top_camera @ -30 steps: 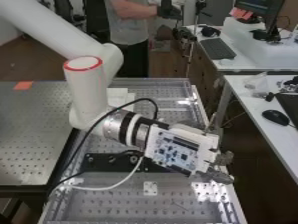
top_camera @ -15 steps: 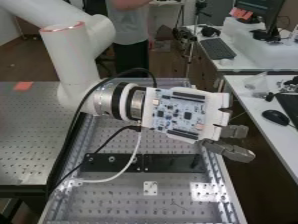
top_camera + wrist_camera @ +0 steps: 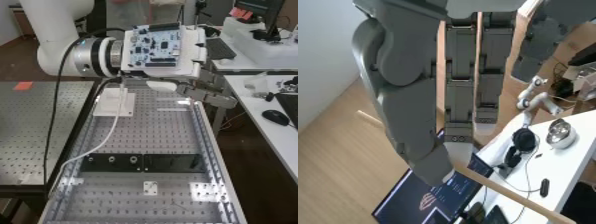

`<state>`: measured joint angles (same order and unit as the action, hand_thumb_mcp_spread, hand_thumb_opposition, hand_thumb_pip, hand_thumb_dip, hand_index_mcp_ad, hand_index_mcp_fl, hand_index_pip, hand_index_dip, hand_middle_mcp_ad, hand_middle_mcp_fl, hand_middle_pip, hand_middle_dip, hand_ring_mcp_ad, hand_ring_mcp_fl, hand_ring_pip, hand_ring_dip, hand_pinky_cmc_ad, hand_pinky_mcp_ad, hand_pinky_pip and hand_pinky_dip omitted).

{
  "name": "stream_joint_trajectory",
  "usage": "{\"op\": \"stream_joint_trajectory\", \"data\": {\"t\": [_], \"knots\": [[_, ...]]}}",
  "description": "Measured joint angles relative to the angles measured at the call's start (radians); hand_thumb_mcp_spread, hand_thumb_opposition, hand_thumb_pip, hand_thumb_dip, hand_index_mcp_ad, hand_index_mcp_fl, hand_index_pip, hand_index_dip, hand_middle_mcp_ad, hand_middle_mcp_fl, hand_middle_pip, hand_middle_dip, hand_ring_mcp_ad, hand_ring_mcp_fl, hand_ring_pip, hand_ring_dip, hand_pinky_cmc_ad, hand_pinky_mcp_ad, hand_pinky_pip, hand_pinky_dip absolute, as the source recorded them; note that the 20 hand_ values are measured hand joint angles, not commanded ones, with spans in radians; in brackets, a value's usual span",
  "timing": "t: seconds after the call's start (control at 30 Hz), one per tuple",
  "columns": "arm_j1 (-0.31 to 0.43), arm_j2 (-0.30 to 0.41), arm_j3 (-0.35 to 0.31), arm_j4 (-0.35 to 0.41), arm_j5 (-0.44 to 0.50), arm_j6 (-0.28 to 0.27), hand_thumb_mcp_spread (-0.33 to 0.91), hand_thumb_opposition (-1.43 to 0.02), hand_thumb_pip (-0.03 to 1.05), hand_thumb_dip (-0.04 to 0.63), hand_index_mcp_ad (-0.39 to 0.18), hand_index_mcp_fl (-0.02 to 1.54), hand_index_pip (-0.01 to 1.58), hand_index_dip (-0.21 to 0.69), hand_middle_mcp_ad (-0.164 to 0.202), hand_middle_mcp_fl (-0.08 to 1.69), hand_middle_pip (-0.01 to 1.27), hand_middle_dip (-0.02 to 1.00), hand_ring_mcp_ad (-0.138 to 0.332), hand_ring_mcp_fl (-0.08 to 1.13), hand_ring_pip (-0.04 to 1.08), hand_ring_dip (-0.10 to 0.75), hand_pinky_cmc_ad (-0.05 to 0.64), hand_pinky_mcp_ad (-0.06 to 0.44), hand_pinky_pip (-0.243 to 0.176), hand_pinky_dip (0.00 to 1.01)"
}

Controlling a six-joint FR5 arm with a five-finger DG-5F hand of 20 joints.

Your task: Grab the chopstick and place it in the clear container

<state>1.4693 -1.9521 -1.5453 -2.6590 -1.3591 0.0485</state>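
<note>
High view has the hand [image 3: 209,96] up above the far right corner of the perforated desk [image 3: 126,192], reaching out past the right edge, with a blue-and-white circuit board [image 3: 155,46] riding on its back. And look at the wrist view: the fingers [image 3: 459,90] are curved in to meet the thumb [image 3: 408,120], and pinched between the thumb's tip and one pale fingertip is the chopstick [image 3: 497,187]! It lies slantwise across the grip, sticking out on both sides, one end against the wooden floor, the longer stretch crossing in front of a dark monitor [image 3: 421,197] and a white desk [image 3: 569,156] where a shiny metal bowl [image 3: 561,134] sits beside black headphones [image 3: 525,140].

Down on the perforated desk, two black plates [image 3: 174,163] lie end to end across the middle, round fittings on the left one. Nearer the near edge, just right of the middle, there's a small pale plate [image 3: 151,188]. Toward the far left corner, it's a white block [image 3: 115,103]. Over beyond the right edge, a black mouse [image 3: 275,117] rests on a side desk [image 3: 249,131]. Which thing is the clear container, I can't tell.
</note>
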Motion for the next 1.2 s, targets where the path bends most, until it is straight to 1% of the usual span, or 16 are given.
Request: {"op": "stream_joint_trajectory", "data": {"t": [0.13, 0.17, 0.23, 0.37, 0.5, 0.53, 0.6, 0.67, 0.77, 0.87, 0.97, 1.0, 1.07, 1.13, 1.17, 1.2], "knots": [[0.070, 0.038, -0.057, 0.006, 0.031, -0.006, 0.81, -1.08, 0.42, 0.286, -0.091, 1.34, 0.21, 0.435, 0.066, 1.28, 0.27, 0.69, 0.054, 0.83, 0.11, 0.503, 0.466, 0.262, 0.049, 0.15], [0.074, 0.040, -0.060, 0.005, 0.034, -0.006, 0.81, -1.08, 0.42, 0.286, -0.091, 1.34, 0.21, 0.435, 0.070, 1.28, 0.27, 0.69, 0.051, 0.85, 0.11, 0.503, 0.466, 0.264, 0.056, 0.15], [0.119, 0.054, -0.082, -0.002, 0.071, -0.003, 0.81, -1.08, 0.42, 0.288, -0.091, 1.34, 0.21, 0.435, 0.070, 1.28, 0.27, 0.69, 0.051, 0.85, 0.11, 0.499, 0.466, 0.262, 0.063, 0.16], [0.187, 0.068, -0.113, -0.010, 0.101, 0.010, 0.81, -1.08, 0.42, 0.284, -0.091, 1.35, 0.20, 0.443, 0.068, 1.28, 0.27, 0.69, 0.051, 0.86, 0.11, 0.503, 0.466, 0.265, 0.063, 0.16], [0.242, 0.072, -0.121, -0.021, 0.150, 0.034, 0.81, -1.08, 0.42, 0.288, -0.087, 1.35, 0.20, 0.445, 0.068, 1.28, 0.27, 0.69, 0.047, 0.87, 0.11, 0.503, 0.466, 0.262, 0.063, 0.16], [0.264, 0.072, -0.125, -0.029, 0.173, 0.045, 0.81, -1.08, 0.42, 0.288, -0.087, 1.35, 0.20, 0.445, 0.068, 1.28, 0.27, 0.69, 0.047, 0.87, 0.11, 0.499, 0.463, 0.264, 0.059, 0.15], [0.294, 0.072, -0.131, -0.034, 0.192, 0.060, 0.81, -1.08, 0.42, 0.288, -0.087, 1.35, 0.19, 0.445, 0.068, 1.28, 0.27, 0.68, 0.051, 0.87, 0.11, 0.503, 0.466, 0.265, 0.079, 0.16], [0.326, 0.071, -0.136, -0.038, 0.210, 0.085, 0.81, -1.08, 0.42, 0.288, -0.091, 1.35, 0.20, 0.449, 0.072, 1.28, 0.27, 0.69, 0.047, 0.87, 0.11, 0.499, 0.466, 0.265, 0.080, 0.16], [0.351, 0.061, -0.134, -0.056, 0.236, 0.111, 0.81, -1.08, 0.42, 0.284, -0.087, 1.35, 0.20, 0.449, 0.068, 1.28, 0.27, 0.69, 0.051, 0.88, 0.10, 0.499, 0.466, 0.264, 0.079, 0.16], [0.361, 0.049, -0.127, -0.072, 0.256, 0.132, 0.81, -1.08, 0.42, 0.288, -0.087, 1.35, 0.20, 0.449, 0.072, 1.29, 0.27, 0.69, 0.045, 0.91, 0.10, 0.499, 0.466, 0.264, 0.077, 0.16], [0.374, 0.021, -0.110, -0.107, 0.278, 0.187, 0.81, -1.08, 0.42, 0.288, -0.087, 1.35, 0.20, 0.449, 0.068, 1.28, 0.27, 0.69, 0.040, 0.91, 0.10, 0.499, 0.466, 0.265, 0.080, 0.16], [0.376, 0.016, -0.107, -0.113, 0.282, 0.195, 0.81, -1.08, 0.42, 0.284, -0.087, 1.35, 0.20, 0.449, 0.068, 1.28, 0.27, 0.69, 0.040, 0.91, 0.10, 0.499, 0.466, 0.264, 0.080, 0.16], [0.381, -0.007, -0.092, -0.144, 0.296, 0.237, 0.81, -1.08, 0.42, 0.288, -0.087, 1.35, 0.20, 0.449, 0.068, 1.28, 0.27, 0.68, 0.040, 0.91, 0.10, 0.499, 0.466, 0.264, 0.080, 0.16], [0.383, -0.027, -0.079, -0.173, 0.307, 0.265, 0.81, -1.08, 0.42, 0.284, -0.087, 1.35, 0.20, 0.449, 0.068, 1.29, 0.28, 0.68, 0.040, 0.92, 0.10, 0.499, 0.466, 0.264, 0.077, 0.16], [0.384, -0.030, -0.076, -0.178, 0.310, 0.270, 0.81, -1.08, 0.42, 0.288, -0.087, 1.35, 0.20, 0.449, 0.068, 1.29, 0.28, 0.69, 0.040, 0.91, 0.10, 0.499, 0.466, 0.265, 0.080, 0.16], [0.385, -0.041, -0.069, -0.195, 0.317, 0.283, 0.81, -1.08, 0.42, 0.288, -0.087, 1.35, 0.20, 0.449, 0.068, 1.29, 0.27, 0.67, 0.040, 0.91, 0.09, 0.499, 0.466, 0.265, 0.080, 0.16]]}}
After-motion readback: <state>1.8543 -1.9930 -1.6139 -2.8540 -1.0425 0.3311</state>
